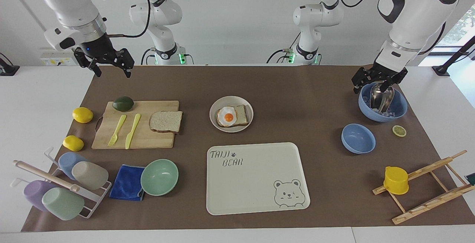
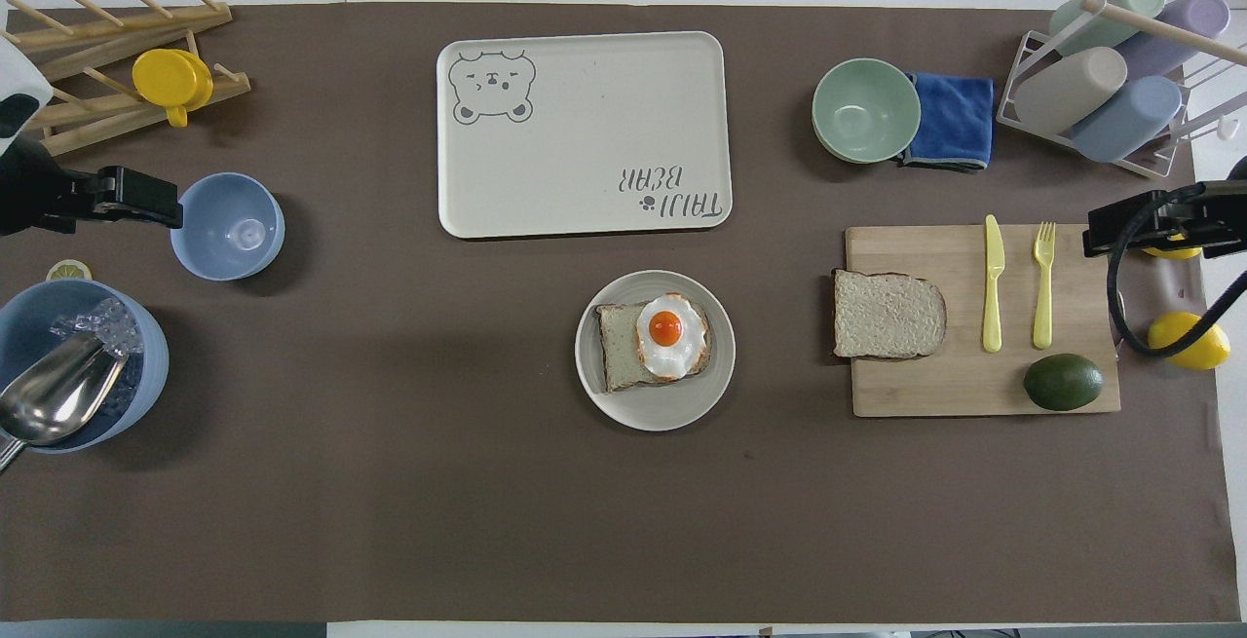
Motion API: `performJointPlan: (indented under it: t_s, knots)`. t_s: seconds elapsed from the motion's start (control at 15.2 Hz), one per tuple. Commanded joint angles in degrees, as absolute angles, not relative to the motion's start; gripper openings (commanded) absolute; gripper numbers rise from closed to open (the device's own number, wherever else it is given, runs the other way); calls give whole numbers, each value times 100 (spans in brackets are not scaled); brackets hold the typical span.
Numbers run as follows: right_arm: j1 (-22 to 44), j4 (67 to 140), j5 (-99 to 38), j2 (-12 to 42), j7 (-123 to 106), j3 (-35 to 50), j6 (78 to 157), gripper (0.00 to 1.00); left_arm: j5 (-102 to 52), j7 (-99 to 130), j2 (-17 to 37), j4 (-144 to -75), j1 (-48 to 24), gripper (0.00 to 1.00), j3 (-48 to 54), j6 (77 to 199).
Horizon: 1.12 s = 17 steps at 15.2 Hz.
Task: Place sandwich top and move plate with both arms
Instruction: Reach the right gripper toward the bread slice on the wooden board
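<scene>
Sandwich top (image 1: pixel 166 121): one speckled brown slice lying flat on the wooden cutting board (image 1: pixel 148 143), at the board's edge toward the table's middle, its domed crust pointing away from the plate. Plate (image 1: pixel 219 104): small, round, cream, mid-table, carrying a paler toast slice (image 1: pixel 242 114) with a fried egg (image 1: pixel 227 116); the sandwich top and plate lie near one another, with bare mat between. Right gripper (image 1: pixel 110 63): raised over the mat's edge at the right arm's end of the table, the board below it; fingers spread wide, holding nothing. By my reading this is the nearer hand to the slice, and its reach runs out over the board and toward the table's middle. Left gripper (image 1: pixel 378 83): near the small empty blue bowl, at the other end; whether its fingers are parted I cannot tell. On the board beside the slice: yellow knife (image 1: pixel 132 131), yellow fork (image 1: pixel 117 130), avocado (image 1: pixel 123 103); none lies on the slice or between it and the plate. Bear tray (image 1: pixel 256 178): farther from the robots than the plate.
</scene>
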<state>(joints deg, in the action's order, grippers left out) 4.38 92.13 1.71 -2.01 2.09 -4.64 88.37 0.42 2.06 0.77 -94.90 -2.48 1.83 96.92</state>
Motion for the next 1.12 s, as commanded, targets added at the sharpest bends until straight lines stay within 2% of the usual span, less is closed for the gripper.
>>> performJointPlan:
  t_s: [0.0, 0.39, 0.59, 0.79, 1.05]
  knots:
    - [308, 9202, 105, -176, 167, -369, 8895, 100, 88, 185, -70, -9659, -220, 100, 185, 9712]
    - [316, 9404, 105, -272, 124, -343, 8895, 100, 88, 185, -70, -9659, -220, 100, 193, 9712]
    - [378, 9404, 885, -141, 385, 270, 8983, 100, 88, 185, -70, -9659, -220, 100, 193, 9712]
    - [544, 9352, 1385, 280, 649, 500, 8868, 100, 88, 185, -70, -9659, -220, 100, 193, 9712]
    - [1403, 9132, 2231, 1088, 1667, 800, 8579, 100, 88, 185, -70, -9659, -220, 100, 193, 9712]
